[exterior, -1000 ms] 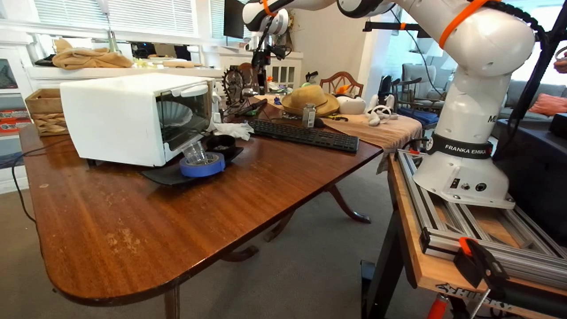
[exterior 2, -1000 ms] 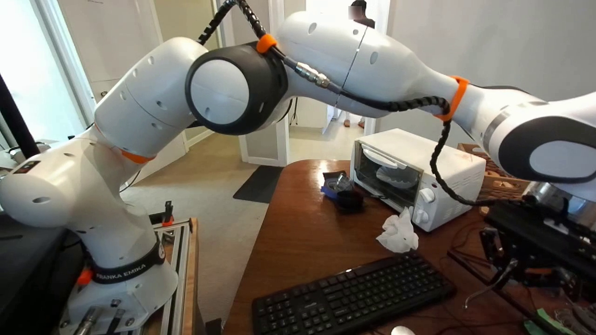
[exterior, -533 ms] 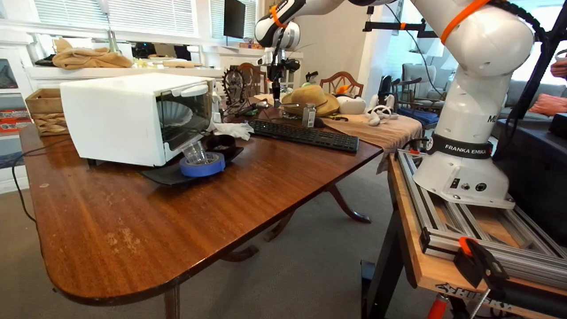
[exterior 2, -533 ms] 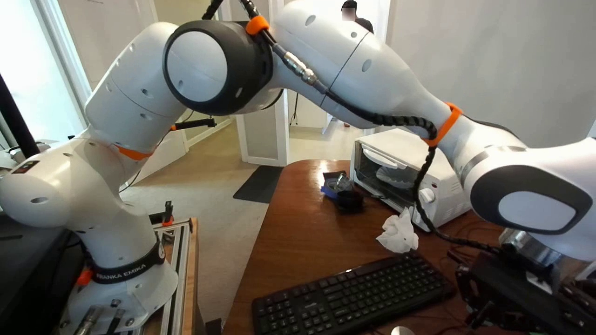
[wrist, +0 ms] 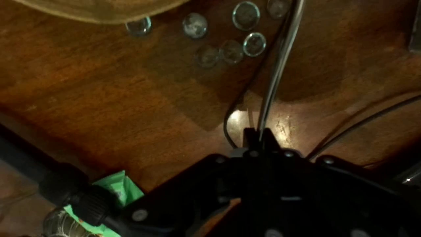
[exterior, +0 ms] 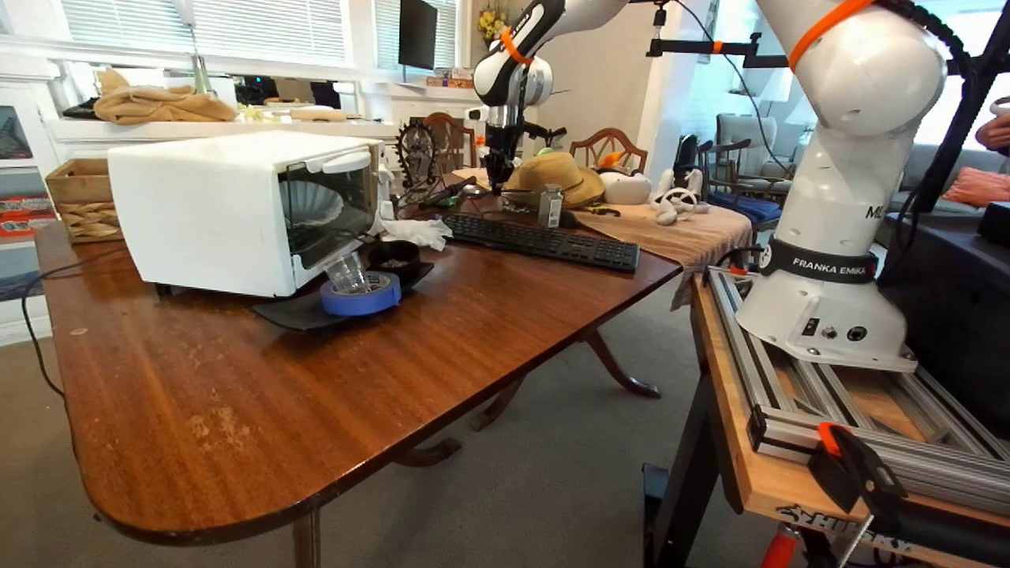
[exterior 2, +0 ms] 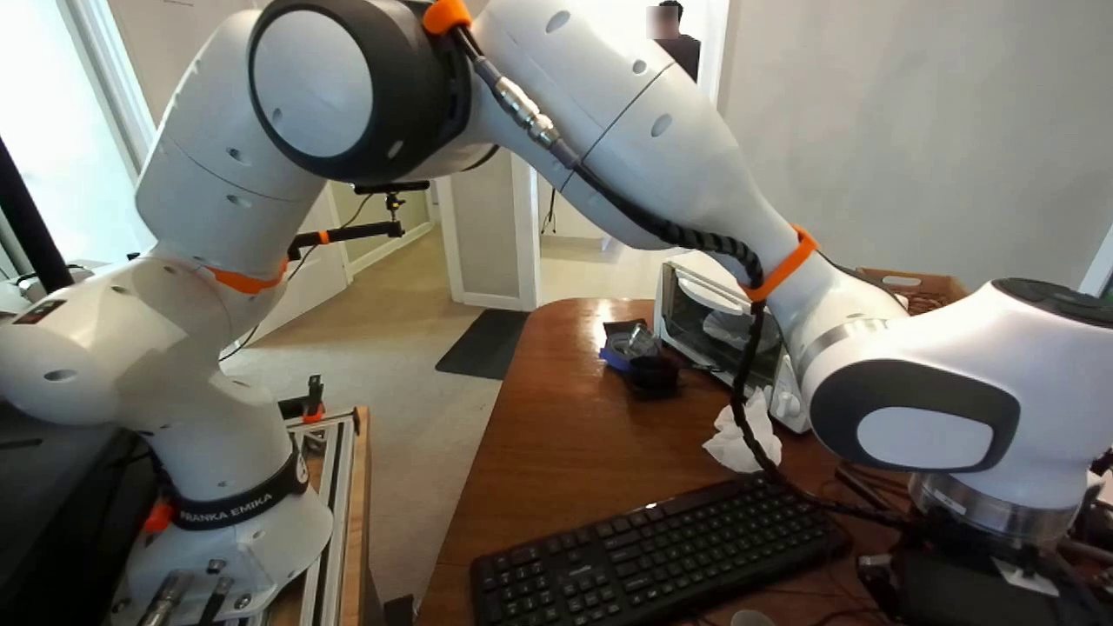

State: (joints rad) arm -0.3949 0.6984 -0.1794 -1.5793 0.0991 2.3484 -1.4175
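Observation:
My gripper [wrist: 260, 138] is shut on a thin shiny metal rod [wrist: 279, 65], which runs up and away from the fingertips in the wrist view. Its far end is out of that view. In an exterior view the gripper [exterior: 497, 188] points down above the table, behind the keyboard [exterior: 544, 239] and beside a straw hat [exterior: 559, 177]. In the wrist view several clear glass beads [wrist: 245, 15] lie on the wood near the hat's brim [wrist: 98, 11]. A green wrapper [wrist: 120, 187] lies at lower left. In an exterior view only the gripper's dark body [exterior 2: 974, 582] shows; its fingertips are hidden.
A glass jar [exterior: 550, 207] stands behind the keyboard. A white toaster oven [exterior: 197, 213], crumpled white tissue [exterior: 418, 233], black bowl [exterior: 394, 256] and blue tape roll [exterior: 360, 298] are on the table. A thin cable [wrist: 365, 120] and a black pole [wrist: 26, 156] lie near the gripper.
The arm has lowered and the gripper has come down towards the table, moving right in an exterior view. The bent rod, visible below the gripper a second ago, is now hidden in that exterior view.

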